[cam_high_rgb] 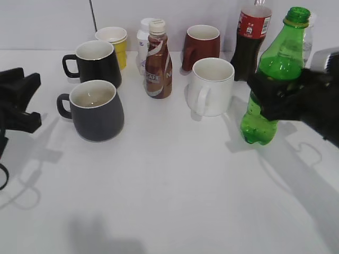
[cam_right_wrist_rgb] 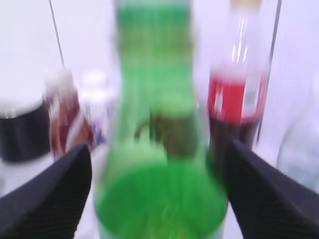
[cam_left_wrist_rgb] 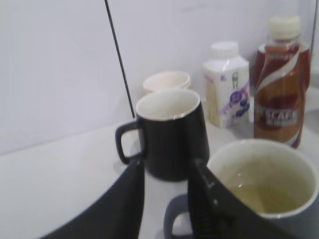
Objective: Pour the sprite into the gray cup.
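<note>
The sprite (cam_high_rgb: 280, 58), a tall green bottle, is at the right of the table, leaning a little to the right. My right gripper (cam_high_rgb: 271, 99) is closed around its middle. In the blurred right wrist view the sprite (cam_right_wrist_rgb: 159, 199) fills the space between the two fingers (cam_right_wrist_rgb: 159, 149). The gray cup (cam_high_rgb: 98, 114) stands at the left with its handle pointing left and a little liquid inside. My left gripper (cam_high_rgb: 24, 100) is open and empty just left of it. In the left wrist view its fingers (cam_left_wrist_rgb: 167, 167) frame the handle of the gray cup (cam_left_wrist_rgb: 264, 184).
A black mug (cam_high_rgb: 98, 63) and a yellow cup (cam_high_rgb: 114, 42) stand behind the gray cup. A brown coffee bottle (cam_high_rgb: 158, 61), a small white bottle (cam_high_rgb: 142, 47), a white mug (cam_high_rgb: 212, 84), a maroon mug (cam_high_rgb: 201, 46) and a cola bottle (cam_high_rgb: 251, 45) stand across the middle and back.
</note>
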Motion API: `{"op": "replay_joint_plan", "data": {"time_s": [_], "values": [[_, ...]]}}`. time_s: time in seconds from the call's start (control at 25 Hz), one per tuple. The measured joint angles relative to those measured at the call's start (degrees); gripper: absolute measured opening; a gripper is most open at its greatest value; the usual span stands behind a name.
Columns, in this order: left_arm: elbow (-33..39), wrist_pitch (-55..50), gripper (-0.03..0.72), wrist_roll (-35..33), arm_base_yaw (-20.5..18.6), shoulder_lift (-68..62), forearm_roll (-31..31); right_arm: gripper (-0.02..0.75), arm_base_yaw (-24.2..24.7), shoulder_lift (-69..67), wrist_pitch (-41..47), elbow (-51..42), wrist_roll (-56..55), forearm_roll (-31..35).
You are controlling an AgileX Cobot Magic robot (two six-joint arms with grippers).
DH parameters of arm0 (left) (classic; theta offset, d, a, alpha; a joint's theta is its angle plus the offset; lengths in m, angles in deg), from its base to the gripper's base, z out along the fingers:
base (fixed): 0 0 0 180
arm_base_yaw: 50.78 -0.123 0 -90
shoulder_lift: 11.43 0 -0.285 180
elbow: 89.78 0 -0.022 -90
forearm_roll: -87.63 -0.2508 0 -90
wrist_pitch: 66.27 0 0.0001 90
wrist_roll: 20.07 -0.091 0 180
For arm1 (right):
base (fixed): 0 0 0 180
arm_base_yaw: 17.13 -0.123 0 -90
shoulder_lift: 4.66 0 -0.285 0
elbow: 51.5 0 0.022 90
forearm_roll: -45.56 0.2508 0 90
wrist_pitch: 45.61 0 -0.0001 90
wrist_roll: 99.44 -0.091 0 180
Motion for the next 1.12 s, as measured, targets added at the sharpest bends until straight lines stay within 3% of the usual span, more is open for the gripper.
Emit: {"op": "replay_joint_plan", "data": {"time_s": [0.2, 0.36, 0.64, 0.72, 0.92, 1.12], "values": [[0.0, -7.9, 0.239, 0.0, 0.0, 9.7, -0.2, 0.615, 0.0, 7.5, 3.2, 1.1, 0.0, -0.3], [-2.3, -23.5, 0.239, 0.0, 0.0, 20.2, 1.1, 0.616, 0.0, 16.1, 11.9, 3.7, -0.7, -2.6], [-13.8, -59.4, 0.246, 0.0, -0.6, 40.0, 1.6, 0.615, 0.0, 36.2, 40.0, 10.8, -2.9, -7.5], [-14.8, -66.5, 0.279, 0.0, -0.9, 43.5, 1.7, 0.615, 0.0, 41.7, 45.8, 11.3, -4.4, -9.6], [-15.0, -80.2, 0.426, 0.0, -0.9, 52.4, 2.1, 0.609, 0.0, 57.6, 63.3, 11.3, -9.1, -10.7], [-15.0, -90.0, 0.442, 0.3, -1.0, 59.8, 1.9, 0.602, 0.0, 71.6, 89.7, 11.7, -5.3, -6.4]]}}
